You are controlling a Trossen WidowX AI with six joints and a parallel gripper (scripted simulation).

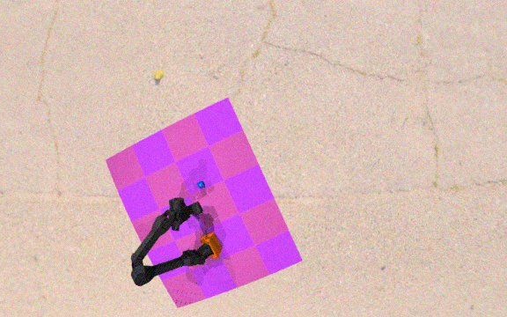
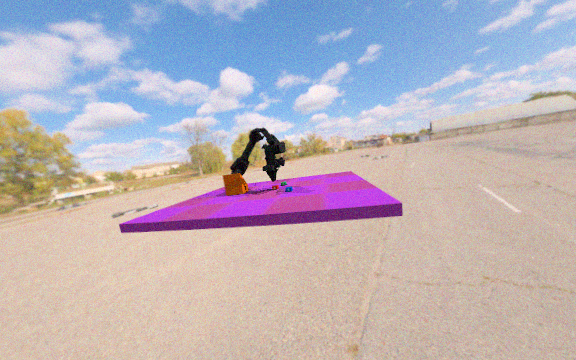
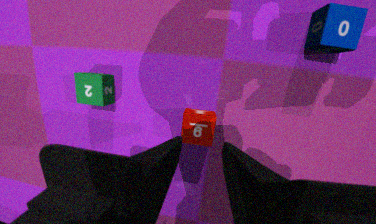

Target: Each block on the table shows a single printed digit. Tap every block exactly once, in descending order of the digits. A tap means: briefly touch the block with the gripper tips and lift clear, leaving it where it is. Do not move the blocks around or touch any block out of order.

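A red block (image 2: 275, 187) (image 3: 198, 127) stands on the table; its digit looks like a 6 or 9 with a bar, but I cannot tell which. A green block (image 2: 283, 183) (image 3: 94, 89) shows an upside-down 2, left of the red one in the wrist view. A blue block (image 1: 201, 184) (image 2: 289, 189) (image 3: 337, 28) shows 0 at the upper right of the wrist view. My gripper (image 2: 273, 179) (image 3: 202, 144) points down just above the red block, fingers partly apart and nothing held between them. In the top view the arm hides the red and green blocks.
The purple and pink checkered table (image 1: 245, 220) (image 2: 358, 200) carries the arm's orange base (image 1: 211, 246) (image 2: 234, 184). The arm casts shadows around the blocks. A small yellow object (image 1: 158, 74) lies on the ground beyond the table.
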